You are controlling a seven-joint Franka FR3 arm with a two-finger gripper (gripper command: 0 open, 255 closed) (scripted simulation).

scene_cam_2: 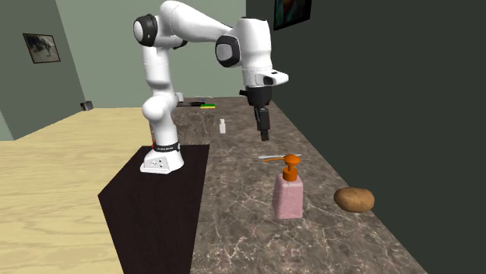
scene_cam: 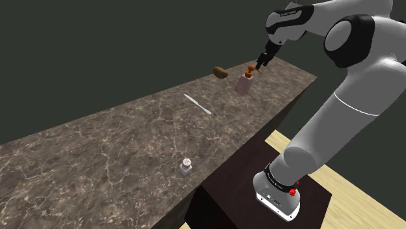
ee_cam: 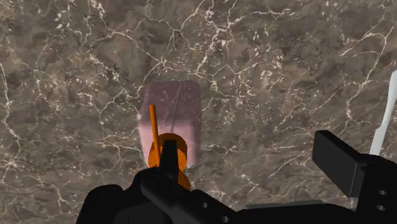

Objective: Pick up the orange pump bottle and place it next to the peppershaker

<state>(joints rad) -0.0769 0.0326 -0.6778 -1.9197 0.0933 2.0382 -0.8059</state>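
Note:
The pump bottle (scene_cam: 245, 83) has a pale pink body and an orange pump head; it stands upright near the far end of the brown marble counter (scene_cam: 117, 149). My gripper (scene_cam: 261, 63) hovers just above it, open and holding nothing. Seen from the wrist, the bottle (ee_cam: 172, 118) lies under one finger (ee_cam: 168, 156), not between the two, and the gripper (ee_cam: 254, 162) is offset to one side. In the second exterior view the gripper (scene_cam_2: 264, 134) hangs above and behind the bottle (scene_cam_2: 287, 191). The small white pepper shaker (scene_cam: 187, 166) stands far from it near the counter's front edge, also the shaker (scene_cam_2: 222, 126).
A brown potato (scene_cam: 220, 72) lies beside the bottle, toward the dark wall, the same potato (scene_cam_2: 354, 199). A white knife (scene_cam: 197, 104) lies mid-counter between bottle and shaker, its tip (ee_cam: 387, 118) near the other finger. The dark stand (scene_cam: 260, 208) adjoins the counter's front edge.

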